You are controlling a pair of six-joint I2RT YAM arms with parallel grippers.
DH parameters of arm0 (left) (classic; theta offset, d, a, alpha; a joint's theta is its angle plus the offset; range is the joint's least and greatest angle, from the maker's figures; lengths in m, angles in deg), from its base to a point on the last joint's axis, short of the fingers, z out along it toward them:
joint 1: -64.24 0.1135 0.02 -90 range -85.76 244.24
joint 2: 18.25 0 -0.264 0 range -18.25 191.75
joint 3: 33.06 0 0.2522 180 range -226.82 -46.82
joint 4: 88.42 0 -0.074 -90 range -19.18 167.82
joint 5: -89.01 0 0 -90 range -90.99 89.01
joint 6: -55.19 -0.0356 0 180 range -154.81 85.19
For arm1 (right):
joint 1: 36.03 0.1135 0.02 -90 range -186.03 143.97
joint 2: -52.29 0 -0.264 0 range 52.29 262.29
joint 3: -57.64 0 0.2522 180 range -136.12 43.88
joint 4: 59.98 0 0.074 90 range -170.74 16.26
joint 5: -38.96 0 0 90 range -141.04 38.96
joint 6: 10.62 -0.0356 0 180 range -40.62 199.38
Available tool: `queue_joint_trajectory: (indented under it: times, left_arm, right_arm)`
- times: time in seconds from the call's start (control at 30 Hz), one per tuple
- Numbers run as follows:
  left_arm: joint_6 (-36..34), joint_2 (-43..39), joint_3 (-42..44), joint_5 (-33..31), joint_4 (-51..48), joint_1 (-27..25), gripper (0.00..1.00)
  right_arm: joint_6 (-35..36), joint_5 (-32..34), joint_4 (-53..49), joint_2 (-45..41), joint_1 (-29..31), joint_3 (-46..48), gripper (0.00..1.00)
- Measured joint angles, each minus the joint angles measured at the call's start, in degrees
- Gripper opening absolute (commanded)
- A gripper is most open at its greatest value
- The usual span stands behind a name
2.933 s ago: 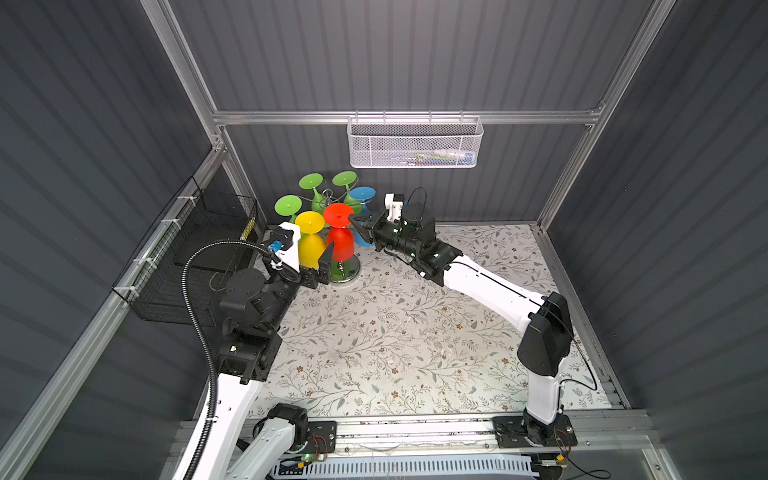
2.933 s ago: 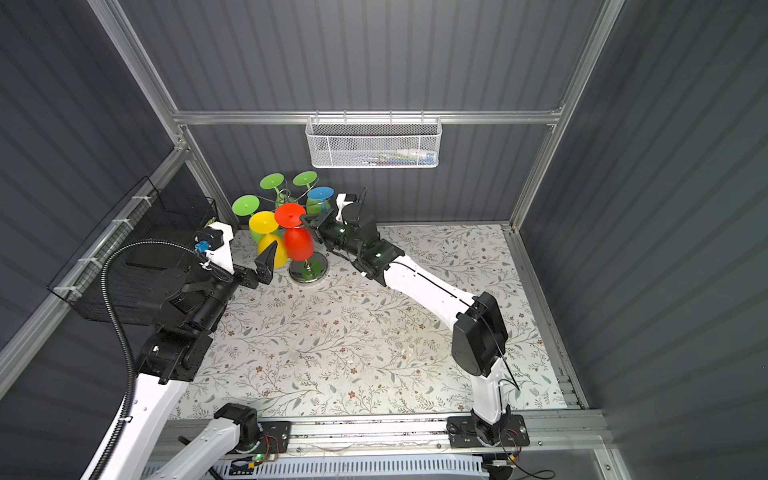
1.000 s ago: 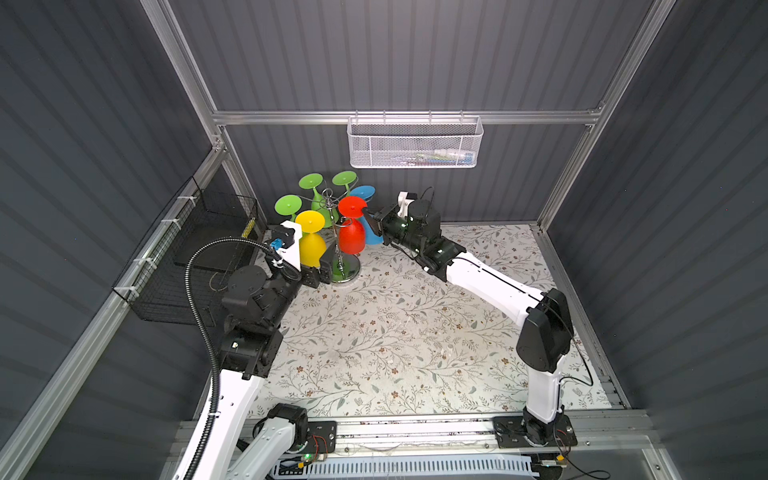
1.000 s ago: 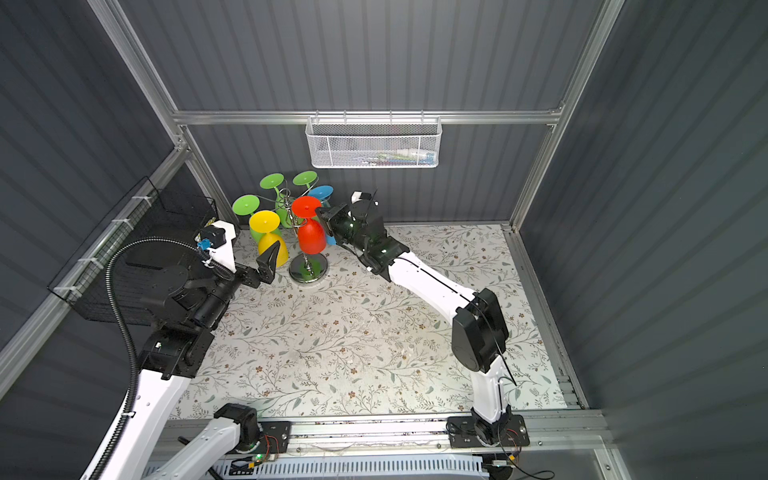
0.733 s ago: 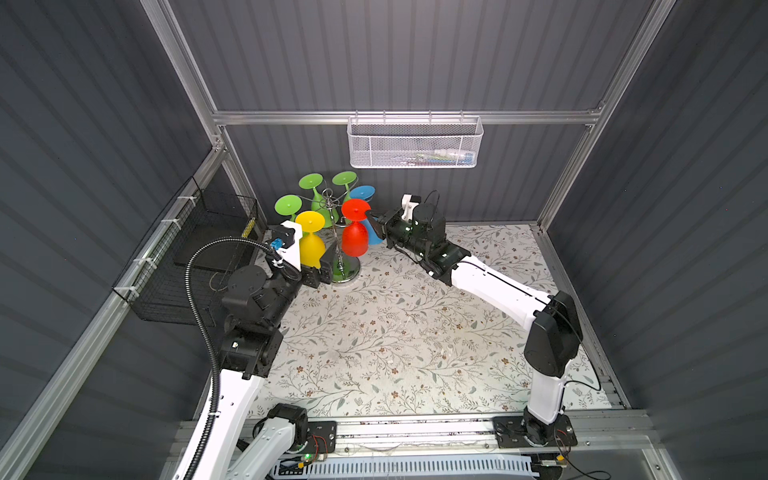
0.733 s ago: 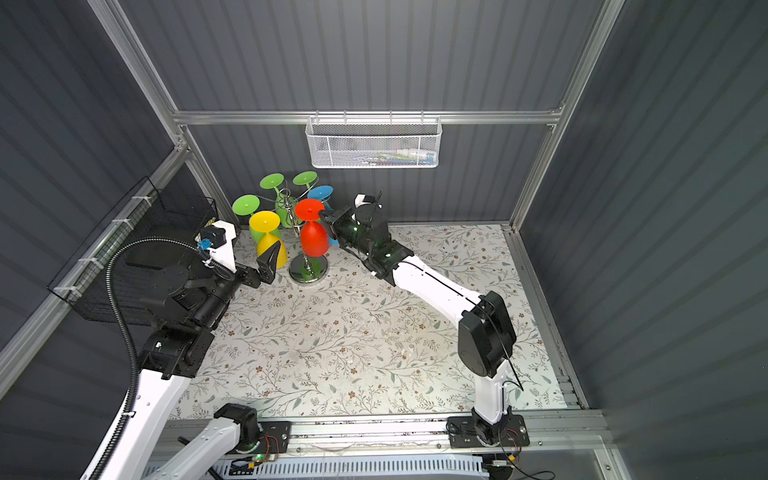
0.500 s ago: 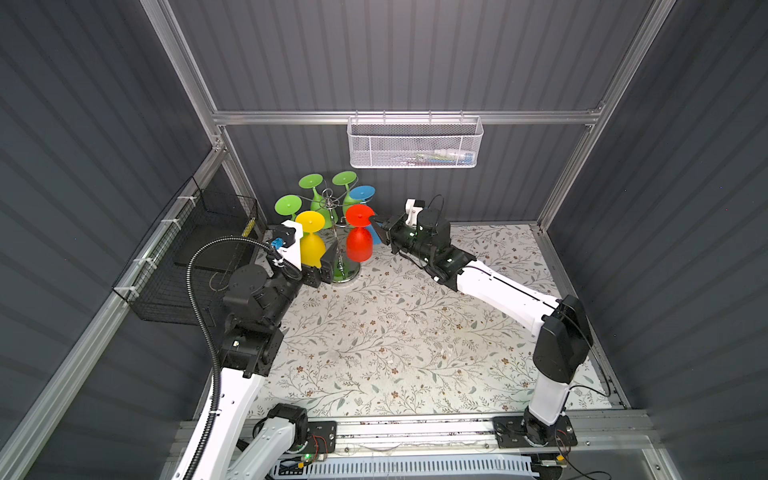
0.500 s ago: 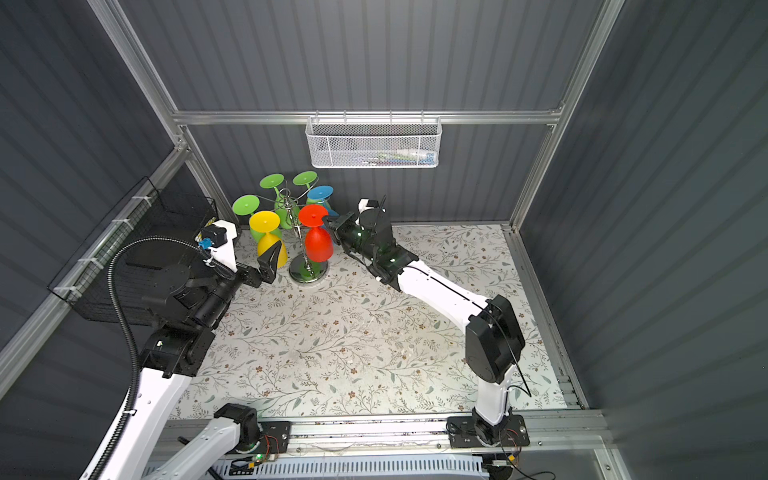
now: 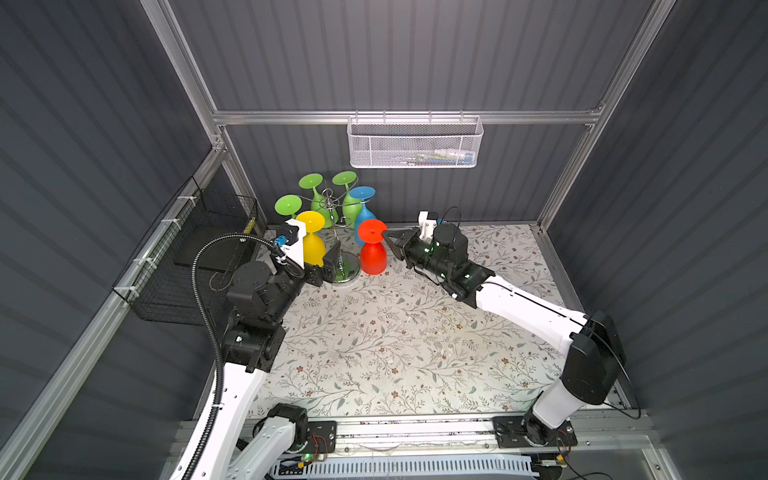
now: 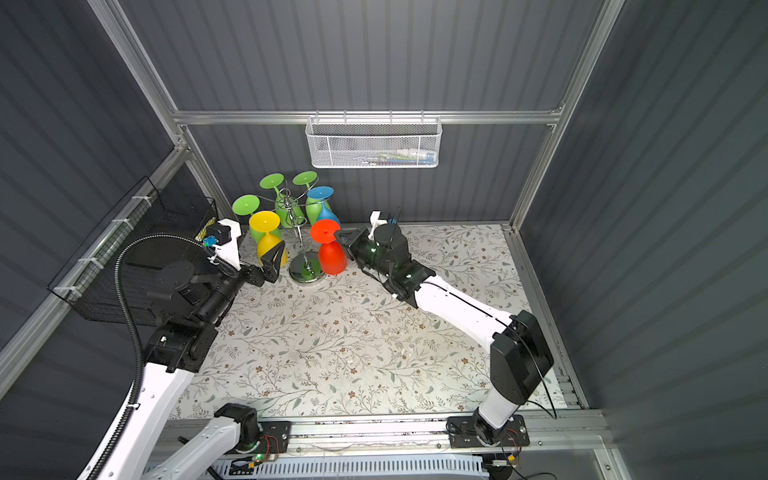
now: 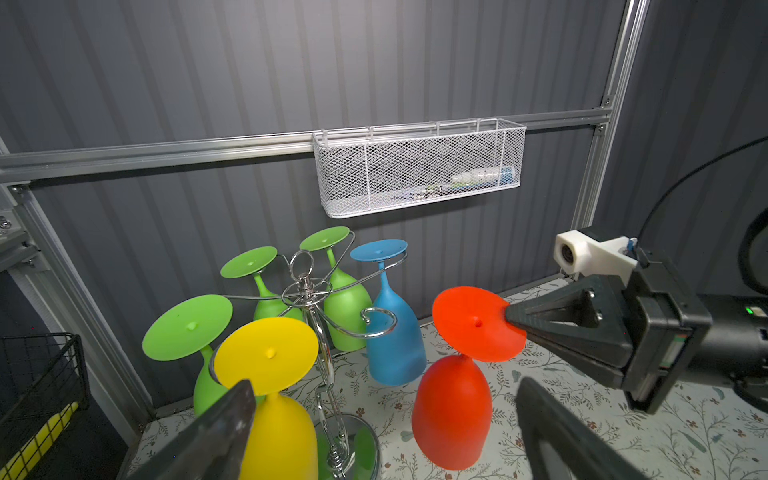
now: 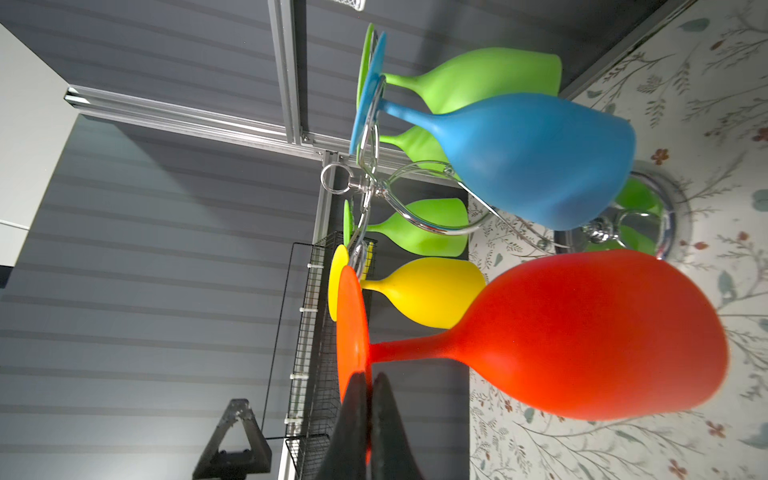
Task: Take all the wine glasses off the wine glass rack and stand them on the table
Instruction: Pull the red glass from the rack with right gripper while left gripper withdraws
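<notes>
Over by the back wall (image 9: 415, 62), in both top views, the red wine glass (image 9: 372, 254) is upside down, off the wine glass rack (image 9: 329, 206) and just beside its chrome base, with the right gripper (image 9: 387, 238) pinching the foot's edge! The left gripper (image 9: 324, 267) gapes wide near the yellow glass (image 9: 312, 246), holding nothing. Left wrist view: black fingers (image 11: 557, 313) clamp the red disc, while the blue glass (image 11: 395, 332) and green glasses (image 11: 187, 328) hang on the curled arms. Right wrist view: jaws clenched on the foot, bowl low over the floral mat (image 12: 623, 449), contact unclear
</notes>
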Motion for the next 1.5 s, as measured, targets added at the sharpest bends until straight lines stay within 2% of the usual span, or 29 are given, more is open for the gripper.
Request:
queue_joint_trajectory:
  times: [0.3, 0.63, 0.73, 0.93, 1.17, 1.33, 1.5]
  left_arm:
    - [1.75, 1.25, 0.00, 1.16, 0.22, 0.00, 0.99]
    - [6.93, 6.56, -1.11, 4.00, 0.33, -0.94, 0.96]
    - [8.72, 8.98, -3.58, 3.50, -0.57, -4.28, 0.95]
    - [12.20, 12.92, -10.78, -0.61, -5.81, -14.36, 0.91]
    - [25.20, 14.67, -13.62, -2.01, -12.83, -15.74, 0.88]
    - [36.87, 16.02, -12.81, -1.79, -17.05, -16.33, 0.78]
    - [47.06, 18.78, -11.76, -1.57, -18.58, -21.16, 0.74]
  right_arm:
    - [9.57, 0.37, -0.02, -11.08, 0.04, 11.82, 0.00]
    - [30.32, 0.63, 0.24, -23.85, 0.15, 26.91, 0.00]
    - [36.72, 0.70, -0.13, -27.34, 0.35, 30.64, 0.00]
    - [50.49, 1.81, -2.23, -34.03, 1.03, 34.34, 0.00]
    - [64.83, 5.68, -3.30, -36.39, 1.99, 38.23, 0.00]
    - [73.75, 10.29, -1.51, -37.68, 4.17, 43.89, 0.00]
    - [80.94, 14.21, 2.58, -38.88, 5.66, 48.04, 0.00]
